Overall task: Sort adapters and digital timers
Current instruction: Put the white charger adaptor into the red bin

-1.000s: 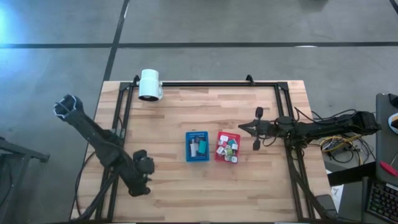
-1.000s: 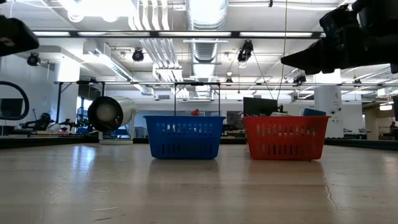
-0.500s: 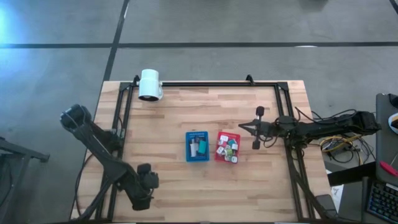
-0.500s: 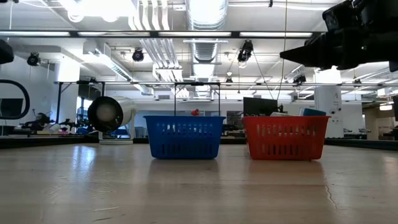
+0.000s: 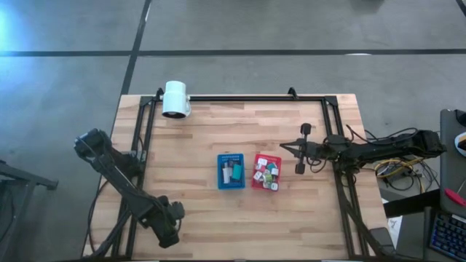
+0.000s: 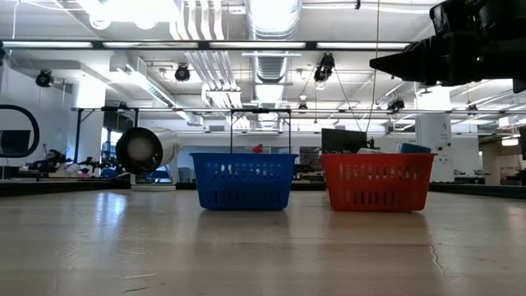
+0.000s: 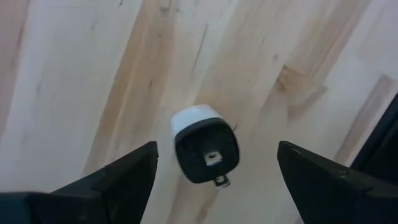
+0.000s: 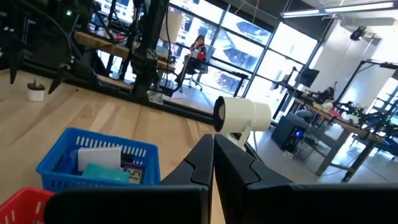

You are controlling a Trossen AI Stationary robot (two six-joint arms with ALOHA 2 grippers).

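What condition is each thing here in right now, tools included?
Left tool: open, over a loose adapter.
Adapter: lying on the wood, untouched.
Right tool: shut, empty, beside the red basket.
Blue basket: holds flat timers.
Red basket: holds small adapters.
White cylinder: on its stand at the table's far edge.

My wooden worktop (image 5: 196, 131) carries a blue basket (image 5: 231, 171) beside a red basket (image 5: 266, 172), a white cylinder (image 5: 175, 98) at its far edge, and one adapter (image 7: 205, 149) lying alone.
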